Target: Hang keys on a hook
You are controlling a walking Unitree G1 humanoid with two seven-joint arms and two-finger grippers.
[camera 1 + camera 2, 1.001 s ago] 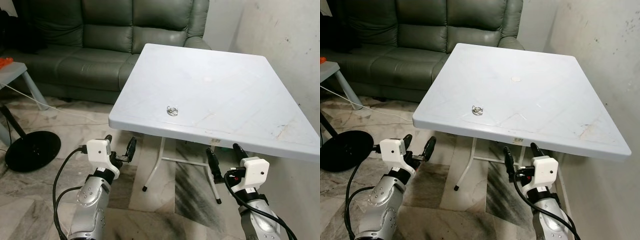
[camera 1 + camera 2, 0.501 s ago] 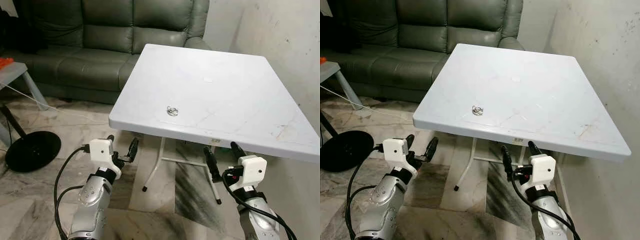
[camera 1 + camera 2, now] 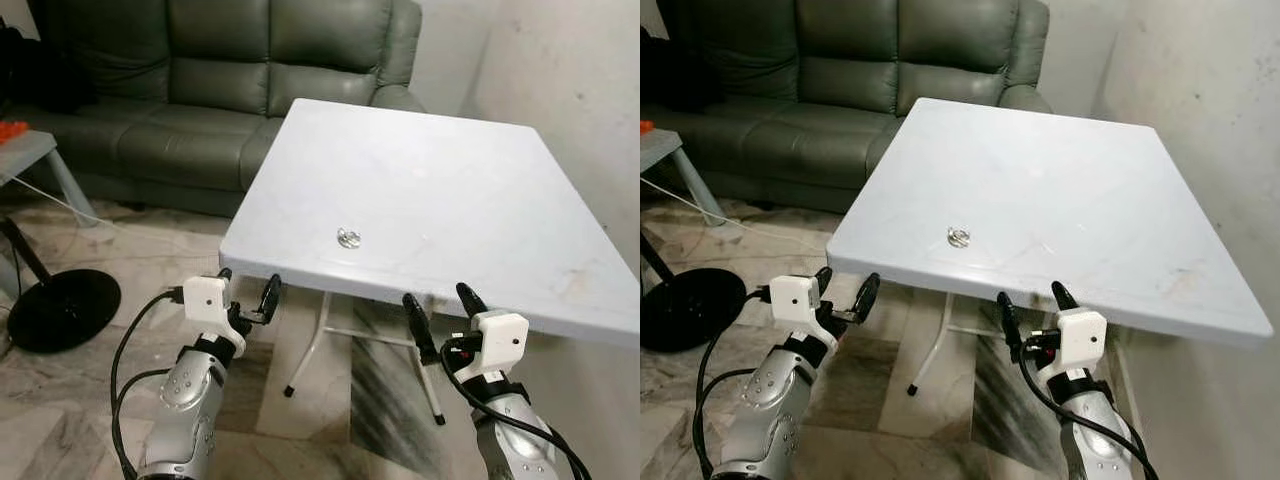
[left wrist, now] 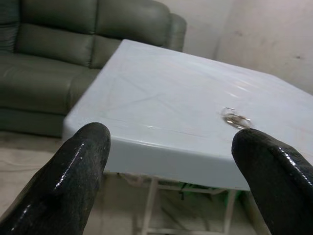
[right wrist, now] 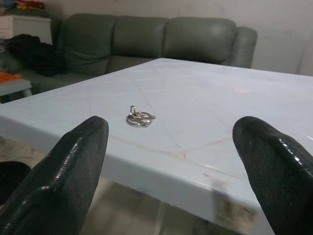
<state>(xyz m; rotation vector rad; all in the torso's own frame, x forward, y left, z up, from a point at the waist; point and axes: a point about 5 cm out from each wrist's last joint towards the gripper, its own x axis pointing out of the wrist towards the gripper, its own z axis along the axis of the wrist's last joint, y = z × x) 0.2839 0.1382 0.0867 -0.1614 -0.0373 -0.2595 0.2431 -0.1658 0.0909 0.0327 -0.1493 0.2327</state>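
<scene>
A small silver bunch of keys [image 3: 349, 237] lies on the white folding table [image 3: 460, 180], close to its near edge. The keys [image 5: 140, 118] also show in the right wrist view, and the keys [image 4: 235, 118] in the left wrist view. My left gripper [image 3: 245, 292] is open, held in front of the left end of the table's near edge. My right gripper [image 3: 441, 312] is open too, just in front of the near edge, right of the keys. Both are empty.
A green leather sofa [image 3: 200, 110] stands behind the table. A black round stand base [image 3: 60, 308] sits on the marble floor at left, with a grey side table [image 3: 25, 150] beyond it. A pale wall [image 3: 580, 90] runs along the right.
The view has drawn a little closer to the table. Both grippers have risen slightly toward the table's near edge and stay open.
</scene>
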